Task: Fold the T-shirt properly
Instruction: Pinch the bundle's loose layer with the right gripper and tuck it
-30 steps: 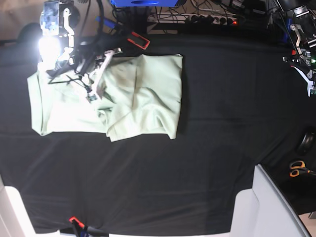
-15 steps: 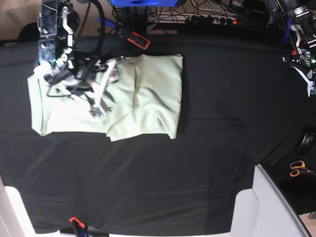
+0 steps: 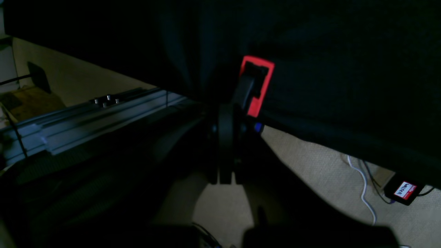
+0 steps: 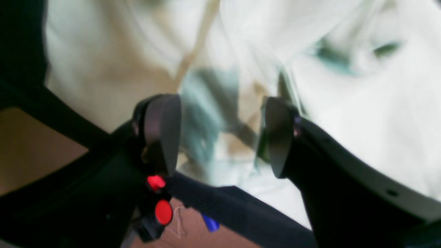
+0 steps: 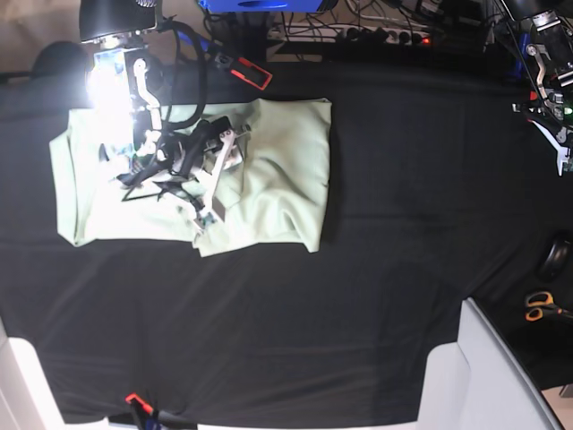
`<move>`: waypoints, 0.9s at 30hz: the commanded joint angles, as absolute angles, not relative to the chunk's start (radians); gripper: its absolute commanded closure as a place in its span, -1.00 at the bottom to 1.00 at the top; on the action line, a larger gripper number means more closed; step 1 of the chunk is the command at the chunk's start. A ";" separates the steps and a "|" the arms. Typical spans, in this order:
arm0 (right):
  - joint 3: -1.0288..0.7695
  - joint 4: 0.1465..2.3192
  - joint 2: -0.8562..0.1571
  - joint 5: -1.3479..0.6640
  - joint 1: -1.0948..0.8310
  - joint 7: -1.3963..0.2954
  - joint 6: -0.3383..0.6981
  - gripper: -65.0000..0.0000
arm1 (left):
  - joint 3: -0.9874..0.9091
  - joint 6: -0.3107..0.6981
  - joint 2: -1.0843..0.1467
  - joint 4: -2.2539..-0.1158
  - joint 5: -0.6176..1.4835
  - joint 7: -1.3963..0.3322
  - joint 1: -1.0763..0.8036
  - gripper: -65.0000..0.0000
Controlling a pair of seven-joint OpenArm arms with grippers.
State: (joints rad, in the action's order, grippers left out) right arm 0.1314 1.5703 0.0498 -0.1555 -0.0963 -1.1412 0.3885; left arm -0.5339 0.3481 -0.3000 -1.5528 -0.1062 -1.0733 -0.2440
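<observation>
The T-shirt point(image 5: 277, 170) lies partly folded, a pale mint rectangle, on the black table cloth point(image 5: 358, 296) at the back left. My right gripper point(image 5: 199, 213) hovers over the shirt's middle, near its back edge. In the right wrist view the right gripper point(image 4: 220, 137) is open, with both dark pads point(image 4: 162, 132) apart and only rumpled T-shirt point(image 4: 344, 103) fabric below them, nothing pinched. My left gripper point(image 5: 560, 148) is parked at the table's far right edge. In the left wrist view the left gripper point(image 3: 225, 144) is shut on nothing, off the table's edge.
A red clamp point(image 5: 253, 73) grips the cloth at the back edge, and another red clamp point(image 5: 136, 400) at the front left. Orange-handled scissors point(image 5: 540, 306) lie at the right. A white panel point(image 5: 483, 376) fills the front right corner. Cables and a power strip run behind the table.
My right gripper has opened and let go of the shirt, then swung right and toward the front over the fabric. The shirt's fold now lies flatter. The left arm has not moved.
</observation>
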 commanded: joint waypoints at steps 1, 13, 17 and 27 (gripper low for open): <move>0.133 1.569 0.050 -0.165 -0.081 -1.116 0.389 -0.13 | -0.538 0.344 -0.320 -1.569 -0.117 -1.069 -0.242 1.00; 0.131 1.560 0.050 -0.165 -0.105 -1.093 0.389 0.96 | -0.538 0.344 -0.320 -1.569 -0.117 -1.069 -0.242 1.00; 0.096 1.613 0.048 -0.165 -0.150 -1.098 0.389 0.95 | -0.538 0.344 -0.320 -1.569 -0.117 -1.069 -0.240 1.00; 0.012 1.712 0.048 -0.165 -0.194 -1.178 0.392 0.93 | -0.538 0.344 -0.320 -1.541 -0.117 -1.069 -0.220 1.00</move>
